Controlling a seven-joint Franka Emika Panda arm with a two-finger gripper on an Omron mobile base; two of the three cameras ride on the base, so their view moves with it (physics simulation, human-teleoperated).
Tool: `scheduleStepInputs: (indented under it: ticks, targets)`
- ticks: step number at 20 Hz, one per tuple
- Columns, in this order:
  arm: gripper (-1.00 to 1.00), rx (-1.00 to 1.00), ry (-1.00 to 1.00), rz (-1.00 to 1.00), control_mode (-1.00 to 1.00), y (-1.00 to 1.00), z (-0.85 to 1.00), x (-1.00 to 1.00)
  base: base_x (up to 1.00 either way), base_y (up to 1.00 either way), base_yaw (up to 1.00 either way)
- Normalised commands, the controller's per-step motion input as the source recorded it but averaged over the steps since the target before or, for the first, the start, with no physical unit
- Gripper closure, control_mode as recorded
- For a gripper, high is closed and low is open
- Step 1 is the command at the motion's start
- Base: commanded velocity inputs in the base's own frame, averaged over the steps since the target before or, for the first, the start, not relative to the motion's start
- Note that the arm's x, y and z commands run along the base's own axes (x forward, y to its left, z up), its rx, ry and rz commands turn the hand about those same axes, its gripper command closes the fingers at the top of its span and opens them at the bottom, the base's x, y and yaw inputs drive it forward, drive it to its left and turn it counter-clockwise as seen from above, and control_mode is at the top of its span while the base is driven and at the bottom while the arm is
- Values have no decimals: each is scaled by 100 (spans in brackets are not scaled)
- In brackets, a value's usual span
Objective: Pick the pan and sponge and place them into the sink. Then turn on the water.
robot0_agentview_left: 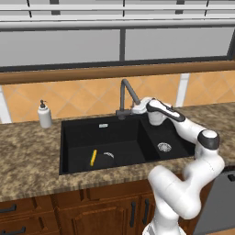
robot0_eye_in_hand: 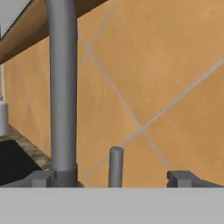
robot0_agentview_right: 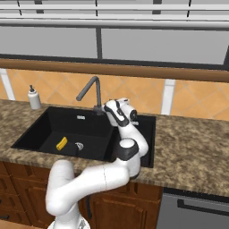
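Over the sink [robot0_agentview_left: 69,137] from the left base view, sponge [robot0_agentview_left: 93,157] at seven o'clock in the wide basin beside what may be the pan [robot0_agentview_left: 106,160], from the right, gripper [robot0_agentview_right: 108,112] by the faucet [robot0_agentview_right: 91,91], hand view, fingers [robot0_eye_in_hand: 186,178] spread wide and empty, lever [robot0_eye_in_hand: 116,166] between them.

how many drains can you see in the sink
2. One silver drain sits in the narrow basin on the right. The other is in the wide basin, beside the yellow sponge, partly covered by the dark pan.

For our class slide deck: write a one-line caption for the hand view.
Open tool faces the grey faucet and its small lever before an orange tiled wall.
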Motion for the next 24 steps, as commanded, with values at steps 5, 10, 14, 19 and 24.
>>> scheduleStepInputs:
  ticks: [5,10,14,19,24]
  targets:
    - [-100,0,2,0,-100,0,-13,39,0,0,0]
    - [-100,0,1,0,-100,0,-27,41,0,0,0]
    - [100,0,0,0,-100,0,-24,19,0,0,0]
    - [100,0,1,0,-100,-8,-6,10,0,0,0]
    - [100,2,6,2,-100,-49,-3,18,0,0,0]
